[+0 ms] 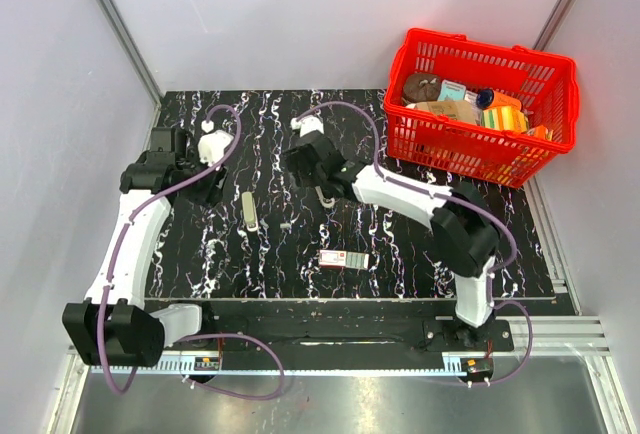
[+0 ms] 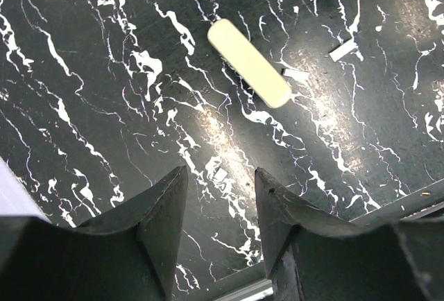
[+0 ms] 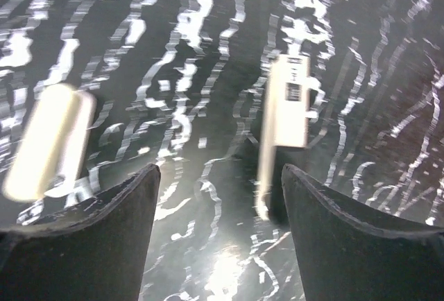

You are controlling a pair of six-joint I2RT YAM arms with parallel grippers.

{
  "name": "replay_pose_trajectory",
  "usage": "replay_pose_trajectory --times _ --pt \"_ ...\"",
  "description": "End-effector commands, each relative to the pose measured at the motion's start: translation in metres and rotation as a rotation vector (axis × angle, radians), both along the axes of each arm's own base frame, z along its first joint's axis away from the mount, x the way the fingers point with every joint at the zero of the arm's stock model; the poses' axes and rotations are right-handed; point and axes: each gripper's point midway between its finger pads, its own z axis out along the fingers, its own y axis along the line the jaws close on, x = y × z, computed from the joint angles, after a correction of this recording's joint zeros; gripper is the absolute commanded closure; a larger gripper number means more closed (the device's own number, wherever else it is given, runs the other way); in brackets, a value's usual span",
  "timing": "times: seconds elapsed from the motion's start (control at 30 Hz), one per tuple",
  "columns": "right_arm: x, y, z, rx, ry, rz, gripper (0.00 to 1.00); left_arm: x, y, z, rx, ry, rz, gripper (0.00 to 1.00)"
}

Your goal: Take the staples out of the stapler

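The stapler [image 3: 288, 117] shows blurred in the right wrist view as a dark body with a pale labelled plate. It lies on the black marbled table just ahead of my right finger [image 3: 347, 231]. A thin pale strip [image 3: 263, 176] runs along the stapler's left side; I cannot tell if it is the staples. From above, the stapler [image 1: 326, 199] is partly hidden under my right gripper [image 1: 318, 186]. My right gripper [image 3: 218, 176] is open and empty above the table. My left gripper [image 2: 220, 176] is open and empty, hovering near the table's left side [image 1: 208, 186].
A pale cream oblong piece with rounded ends [image 1: 248, 209] lies between the grippers and also shows in both wrist views [image 2: 248, 63] [image 3: 45, 141]. Small silver bits [image 2: 343, 51] are scattered near it. A red-and-white box [image 1: 343, 259] lies near the front. A red basket [image 1: 545, 69] stands back right.
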Motion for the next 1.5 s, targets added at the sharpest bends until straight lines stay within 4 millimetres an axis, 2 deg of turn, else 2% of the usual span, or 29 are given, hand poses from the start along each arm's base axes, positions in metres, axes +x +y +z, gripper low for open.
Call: replay_pose_trajectory --times 0.0,0.03,0.07,0.17,0.27,0.67,0.9,1.3,1.47 --pt "-0.047 0.053 0.042 0.092 -0.102 0.222 0.25 0.0 0.006 0.013 -0.014 -0.043 0.016 0.52" --pt "-0.059 0.063 0.033 0.084 -0.091 0.269 0.25 0.0 0.006 0.013 -0.017 -0.044 0.015 0.52" --pt "-0.073 0.074 0.024 0.082 -0.074 0.314 0.26 0.001 0.013 0.014 -0.016 -0.047 0.043 0.52" --pt "-0.1 0.096 -0.003 0.066 -0.021 0.406 0.28 0.0 0.018 0.015 -0.012 -0.052 0.062 0.52" --pt "-0.112 0.107 -0.025 0.043 0.006 0.442 0.3 0.001 0.022 0.017 0.001 -0.057 0.076 0.52" --pt "-0.11 0.114 -0.057 -0.02 0.023 0.459 0.4 0.005 0.019 0.022 -0.027 -0.056 0.096 0.52" --pt "-0.099 0.12 -0.07 -0.086 0.018 0.462 0.47 0.004 0.019 0.024 -0.024 -0.062 0.103 0.52" --pt "-0.088 0.131 -0.078 -0.12 0.0 0.464 0.59 0.0 0.017 0.023 -0.035 -0.05 0.097 0.52" --pt "-0.085 0.13 -0.087 -0.159 0.011 0.46 0.64 0.002 0.015 0.026 -0.04 -0.058 0.083 0.52"
